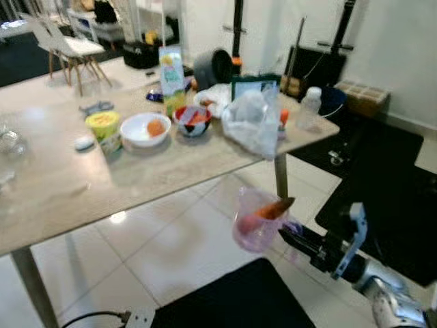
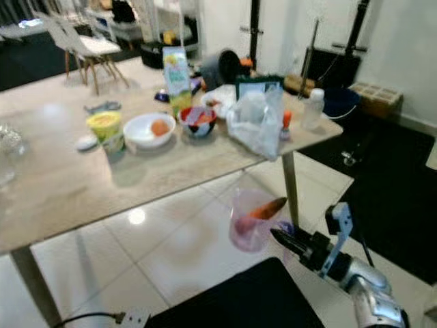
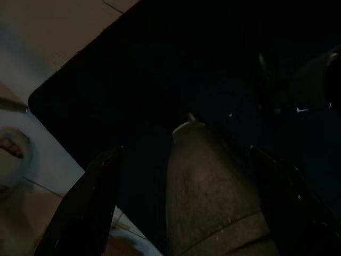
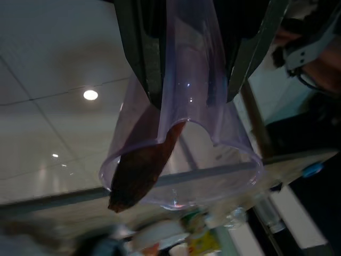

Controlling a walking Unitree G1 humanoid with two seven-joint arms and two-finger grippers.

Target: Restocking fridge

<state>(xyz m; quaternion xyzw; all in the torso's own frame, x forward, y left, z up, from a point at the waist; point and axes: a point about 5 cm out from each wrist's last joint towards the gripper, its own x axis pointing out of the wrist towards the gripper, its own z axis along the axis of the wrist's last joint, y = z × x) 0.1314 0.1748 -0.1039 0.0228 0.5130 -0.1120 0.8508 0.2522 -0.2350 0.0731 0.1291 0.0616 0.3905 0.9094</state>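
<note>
One table (image 1: 61,198) stands ahead of me on a white tiled floor (image 1: 171,246), with one black mat (image 1: 239,301) at my feet and a second black mat (image 1: 389,205) to my right. Two white chairs stand beyond the table.

On the table I count one crumpled clear plastic bag (image 1: 251,123), one tall carton (image 1: 172,78), one clear bottle (image 1: 309,108), two bowls: a white bowl (image 1: 145,128) holding one orange item, and a dark bowl (image 1: 192,120) with red contents just beside it; also one yellow-lidded tub (image 1: 104,130).

My right tool (image 1: 290,236) is held out low over the floor, off the table's near edge, its two fingers (image 4: 139,48) clamped on the handle of one clear purple cup (image 1: 256,219). The cup holds one orange-red carrot-like item (image 4: 141,168).

My left tool's two fingers (image 3: 85,208) stand wide apart over the dark mat, holding nothing.
</note>
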